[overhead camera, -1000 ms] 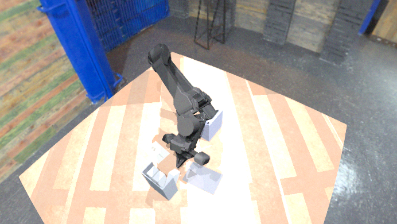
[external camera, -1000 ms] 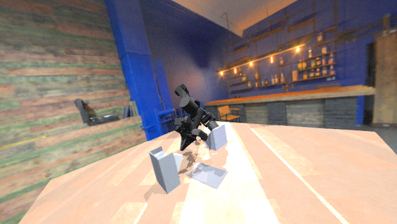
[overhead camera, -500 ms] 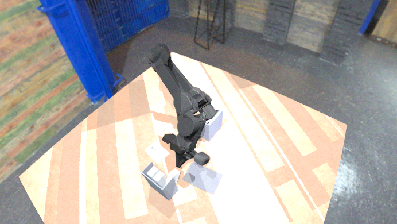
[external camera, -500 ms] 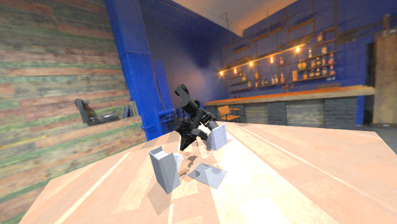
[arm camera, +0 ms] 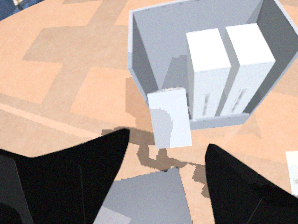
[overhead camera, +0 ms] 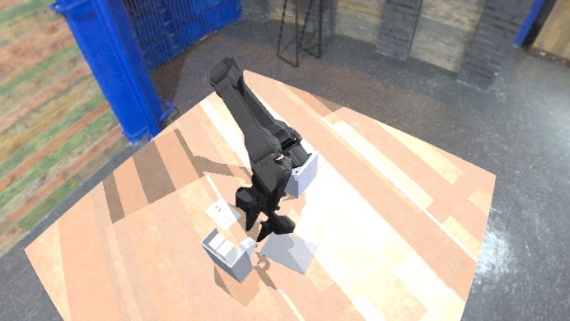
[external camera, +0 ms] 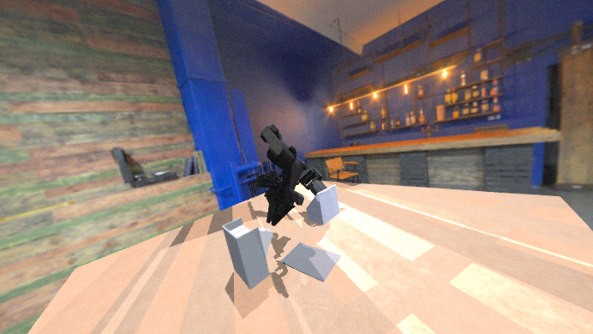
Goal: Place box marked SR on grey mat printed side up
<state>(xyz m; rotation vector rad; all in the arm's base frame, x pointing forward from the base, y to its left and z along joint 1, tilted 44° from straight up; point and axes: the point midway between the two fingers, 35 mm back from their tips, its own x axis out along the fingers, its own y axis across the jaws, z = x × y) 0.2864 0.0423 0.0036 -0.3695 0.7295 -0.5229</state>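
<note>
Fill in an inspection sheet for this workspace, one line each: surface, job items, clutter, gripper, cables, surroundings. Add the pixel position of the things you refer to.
Surface: table [overhead camera: 371, 263] [external camera: 407, 295] with pale wood-like patches, crossed by shadows.
Job items: grey bin [overhead camera: 231, 268] [external camera: 247, 261] [arm camera: 155, 37] holding two upright white boxes [overhead camera: 220, 247] [arm camera: 225, 70]; a third white box [overhead camera: 248, 245] [external camera: 266, 240] [arm camera: 171, 120] leans out over the bin's low side. Grey mat [overhead camera: 288, 251] [external camera: 308, 261] [arm camera: 150, 195] bears no box. Codes unreadable.
Clutter: white printed card [overhead camera: 222, 213] [arm camera: 293, 172] beside the bin; its print is too small to read.
Gripper: fingers apart, nothing between them [overhead camera: 253, 235] [external camera: 272, 223] [arm camera: 169, 137].
Cables: nothing seen.
Surroundings: blue column [overhead camera: 111, 70] [external camera: 206, 107], plank wall [overhead camera: 37, 103] [external camera: 86, 107], shelves of bottles.
</note>
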